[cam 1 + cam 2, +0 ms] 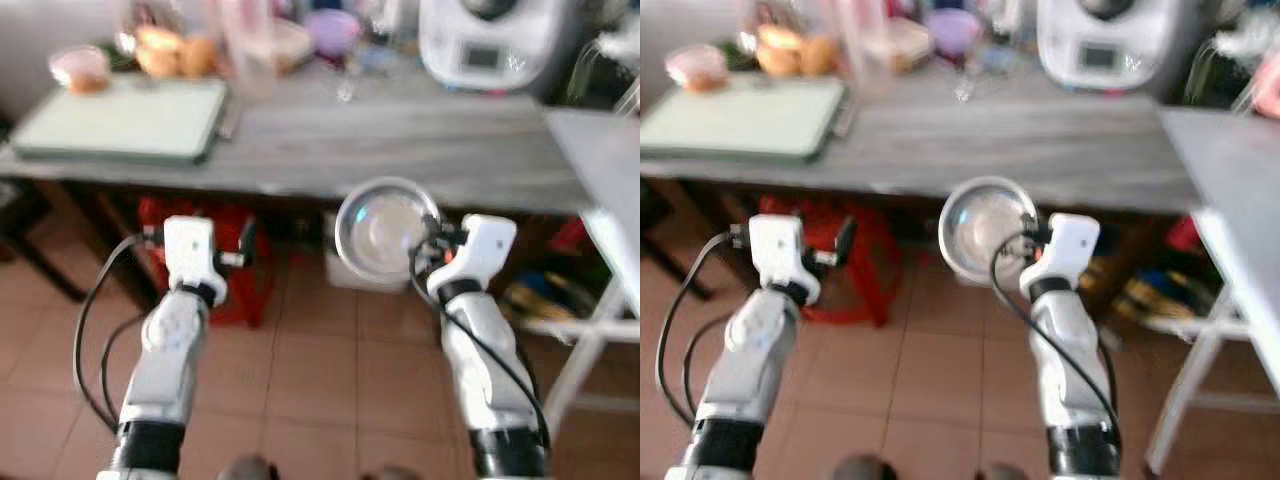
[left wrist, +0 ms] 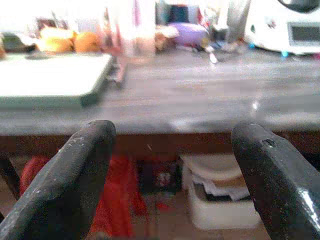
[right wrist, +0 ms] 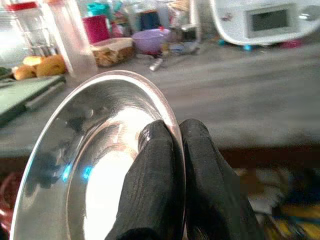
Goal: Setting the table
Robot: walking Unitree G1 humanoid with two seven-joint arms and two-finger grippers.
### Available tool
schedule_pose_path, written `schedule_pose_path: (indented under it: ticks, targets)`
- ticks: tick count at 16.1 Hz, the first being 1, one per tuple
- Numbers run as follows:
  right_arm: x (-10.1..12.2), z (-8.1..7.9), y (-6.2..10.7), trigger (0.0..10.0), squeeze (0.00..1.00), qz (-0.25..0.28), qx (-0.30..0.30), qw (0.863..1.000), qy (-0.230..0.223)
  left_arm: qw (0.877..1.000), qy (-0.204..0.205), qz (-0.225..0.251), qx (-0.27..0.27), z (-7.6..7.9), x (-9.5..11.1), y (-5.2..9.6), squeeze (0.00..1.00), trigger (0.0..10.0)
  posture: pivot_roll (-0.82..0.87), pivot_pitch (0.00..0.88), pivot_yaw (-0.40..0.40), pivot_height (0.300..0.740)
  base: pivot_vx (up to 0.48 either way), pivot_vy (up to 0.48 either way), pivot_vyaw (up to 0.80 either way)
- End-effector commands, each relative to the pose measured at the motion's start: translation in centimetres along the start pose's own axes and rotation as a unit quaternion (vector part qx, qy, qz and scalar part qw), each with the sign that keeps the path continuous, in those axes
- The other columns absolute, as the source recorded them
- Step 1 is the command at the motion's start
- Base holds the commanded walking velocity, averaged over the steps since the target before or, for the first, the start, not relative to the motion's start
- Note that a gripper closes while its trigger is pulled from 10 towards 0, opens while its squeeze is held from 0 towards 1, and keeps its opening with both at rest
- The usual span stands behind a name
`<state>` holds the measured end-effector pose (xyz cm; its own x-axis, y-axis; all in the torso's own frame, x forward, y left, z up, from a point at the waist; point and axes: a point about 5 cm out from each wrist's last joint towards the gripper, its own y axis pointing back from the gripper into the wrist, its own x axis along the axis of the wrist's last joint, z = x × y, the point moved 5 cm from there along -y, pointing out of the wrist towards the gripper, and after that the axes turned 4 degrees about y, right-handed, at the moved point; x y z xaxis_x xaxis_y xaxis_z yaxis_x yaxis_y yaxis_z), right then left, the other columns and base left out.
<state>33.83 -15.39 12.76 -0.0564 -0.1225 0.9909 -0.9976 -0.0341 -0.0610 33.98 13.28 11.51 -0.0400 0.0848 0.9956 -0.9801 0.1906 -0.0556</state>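
A shiny steel plate (image 1: 380,228) hangs in front of the grey wooden table (image 1: 400,150), a little higher than its near edge. My right gripper (image 3: 176,135) is shut on the plate's (image 3: 95,155) rim, one finger on each face. My left gripper (image 1: 245,250) is held out to the left at about the same height, open and holding nothing; its two black fingers (image 2: 75,170) stand wide apart before the table edge.
A pale green cutting board (image 1: 125,120) lies at the table's left. Fruit (image 1: 165,52), jars, a purple bowl (image 1: 332,28) and a white appliance (image 1: 485,45) line the back. A red stool (image 1: 235,270) and a white box (image 2: 220,200) stand underneath. A second table (image 1: 610,170) is at the right.
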Motion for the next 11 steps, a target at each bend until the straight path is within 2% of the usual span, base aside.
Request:
schedule_pose_path:
  ticks: [1,5,8,10,11]
  targets:
    - [1.1,0.9,-0.2,10.0,0.00,0.019,-0.011,1.000,0.003,0.999,-0.010,0.009,-0.029,1.4,0.4,-0.2,0.00,10.0,-0.01,0.000,0.007,0.740,0.480,0.000,0.49]
    - [0.7,3.0,-0.5,10.0,0.00,0.008,-0.064,0.998,0.005,0.999,-0.026,0.013,-0.046,2.0,0.5,-0.1,0.00,10.0,0.00,0.000,0.008,0.740,0.480,0.000,0.00]
    - [0.0,3.5,-0.3,10.0,0.00,-0.005,-0.080,0.997,-0.008,0.998,-0.037,0.016,-0.056,2.4,0.5,-0.1,0.00,10.0,0.00,0.000,0.008,0.740,0.452,0.000,0.00]
    - [-0.2,3.7,-0.3,10.0,0.00,-0.007,-0.086,0.996,-0.004,0.998,-0.039,0.013,-0.052,2.3,0.4,0.0,0.00,10.0,0.00,0.000,0.009,0.740,0.356,0.000,-0.73]
    - [-0.2,3.8,-0.3,10.0,0.00,-0.006,-0.088,0.996,-0.003,0.998,-0.045,0.013,-0.048,2.1,0.4,0.1,0.00,10.0,0.00,0.000,0.009,0.740,0.000,0.000,0.00]
